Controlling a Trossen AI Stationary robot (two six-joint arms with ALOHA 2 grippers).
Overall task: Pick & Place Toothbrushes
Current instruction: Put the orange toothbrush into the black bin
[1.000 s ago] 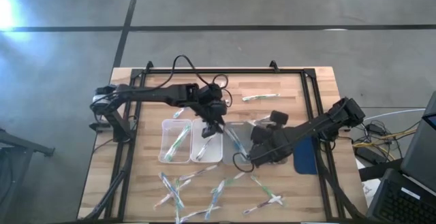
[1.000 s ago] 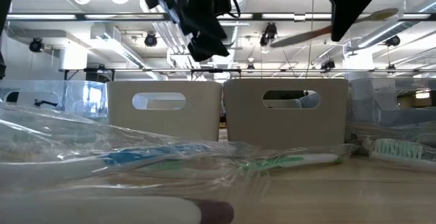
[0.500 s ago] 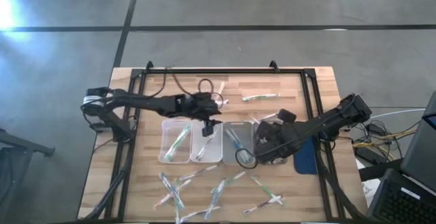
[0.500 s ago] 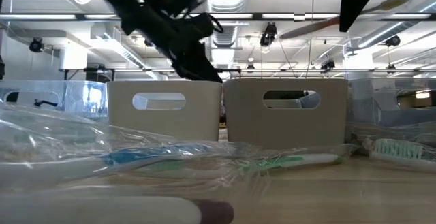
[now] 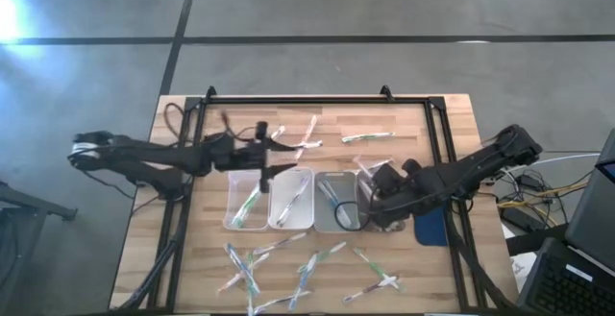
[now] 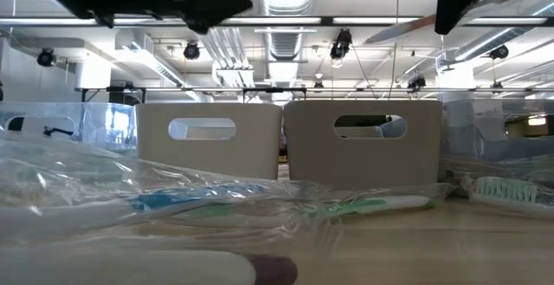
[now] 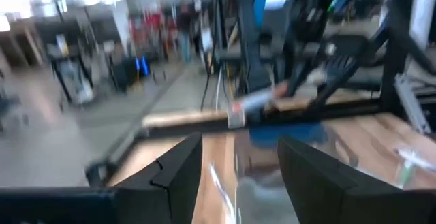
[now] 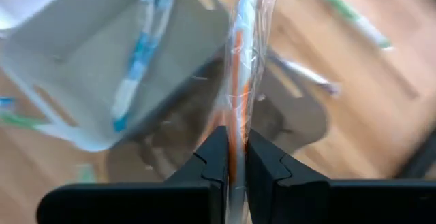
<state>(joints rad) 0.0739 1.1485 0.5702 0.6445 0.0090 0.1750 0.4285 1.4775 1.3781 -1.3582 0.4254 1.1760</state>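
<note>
A wooden tabletop (image 5: 423, 124) is seen from above, framed by a black rail, with four trays (image 5: 283, 201) set side by side near its middle. The right gripper (image 8: 229, 157) is clamped on a wrapped toothbrush with an orange accent (image 8: 240, 81), its fingers pressed tight against the crinkled film; in the high view this gripper (image 5: 377, 204) is held over the rightmost tray, above the tabletop. A blue-accented toothbrush (image 8: 136, 60) is seen lying inside the grey tray left of that one in the right wrist view. The left gripper (image 7: 235, 166) is shown with its fingers parted and nothing between them; from above it (image 5: 274, 151) is placed near the back edge of the trays, the arm stretched low across the left side. Loose wrapped toothbrushes (image 5: 307, 273) are scattered over the front of the tabletop, and a few more (image 5: 365, 136) lie toward the back. A dark blue flat object (image 5: 430, 225) is laid to the right of the trays. In the low view a green-accented toothbrush (image 6: 372, 204) is seen in its wrapper in front of two pale bins with handle slots (image 6: 286, 138). No brand, label or writing can be read anywhere
</note>
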